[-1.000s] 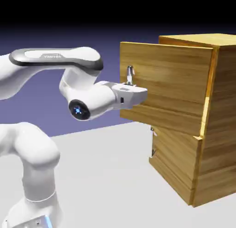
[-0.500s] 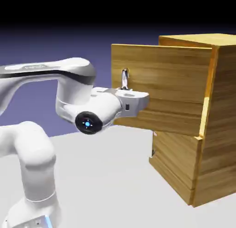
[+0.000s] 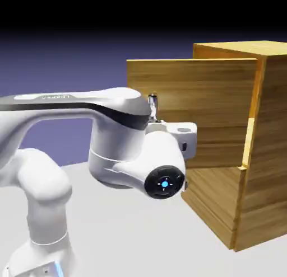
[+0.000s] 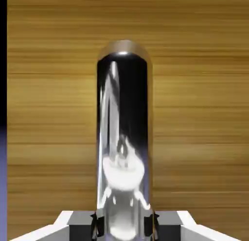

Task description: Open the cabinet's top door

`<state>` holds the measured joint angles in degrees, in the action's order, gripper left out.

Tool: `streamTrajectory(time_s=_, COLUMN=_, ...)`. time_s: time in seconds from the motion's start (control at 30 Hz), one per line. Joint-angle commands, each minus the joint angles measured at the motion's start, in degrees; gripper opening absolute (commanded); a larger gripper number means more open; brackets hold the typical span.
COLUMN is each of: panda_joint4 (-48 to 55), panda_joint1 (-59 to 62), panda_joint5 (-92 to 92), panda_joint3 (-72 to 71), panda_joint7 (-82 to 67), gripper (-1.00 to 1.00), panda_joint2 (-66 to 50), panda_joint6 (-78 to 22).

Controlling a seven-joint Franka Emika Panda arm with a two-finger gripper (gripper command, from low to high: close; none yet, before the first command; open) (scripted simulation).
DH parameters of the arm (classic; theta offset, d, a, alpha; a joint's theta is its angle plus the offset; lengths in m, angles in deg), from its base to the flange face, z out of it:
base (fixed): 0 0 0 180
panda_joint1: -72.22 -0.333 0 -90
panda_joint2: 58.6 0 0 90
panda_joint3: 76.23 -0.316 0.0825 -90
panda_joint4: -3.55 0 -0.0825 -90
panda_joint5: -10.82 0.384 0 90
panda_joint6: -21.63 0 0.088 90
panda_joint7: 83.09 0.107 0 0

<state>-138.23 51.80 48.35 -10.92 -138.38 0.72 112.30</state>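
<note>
The cabinet [image 3: 270, 147] of golden-brown wood stands at the exterior view's right. Its top door [image 3: 207, 97] is swung well out from the body, hinged on its right edge. The door's silver handle [image 3: 152, 102] sticks up just above my white hand [image 3: 178, 137]. In the hand view the handle [image 4: 124, 133] fills the middle as a shiny metal bar against the wood grain of the top door [image 4: 204, 113]. My gripper [image 4: 124, 226] is shut on the handle, with one grey fingertip [image 4: 97, 225] on each side. The lower door [image 3: 216, 198] is closed.
My forearm and wrist [image 3: 162, 183] hang in front of the lower door's left edge and hide its handle. The grey table [image 3: 140, 236] stretches under the arm, and the arm's base [image 3: 39, 236] rises at the lower left.
The top door has swung further open, its free edge moving to the exterior view's left. My hand stayed on the handle while the wrist rotated down and toward the camera.
</note>
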Motion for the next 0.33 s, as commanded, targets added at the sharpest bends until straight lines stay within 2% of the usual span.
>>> streamTrajectory(time_s=0.0, panda_joint4=2.1, panda_joint1=-1.9, panda_joint5=-1.0, panda_joint3=1.7, panda_joint7=0.1, gripper=-1.0, panda_joint2=-0.4, panda_joint6=-2.0)
streamTrajectory(time_s=0.23, panda_joint4=16.4, panda_joint1=-15.5, panda_joint5=-6.7, panda_joint3=11.7, panda_joint7=1.5, gripper=-1.0, panda_joint2=-1.0, panda_joint6=-14.6)
streamTrajectory(time_s=0.27, panda_joint4=16.4, panda_joint1=-15.5, panda_joint5=-6.7, panda_joint3=11.7, panda_joint7=1.5, gripper=1.0, panda_joint2=-1.0, panda_joint6=-14.6)
streamTrajectory(time_s=0.3, panda_joint4=16.4, panda_joint1=-15.5, panda_joint5=-6.7, panda_joint3=11.7, panda_joint7=1.5, gripper=1.0, panda_joint2=-1.0, panda_joint6=-14.6)
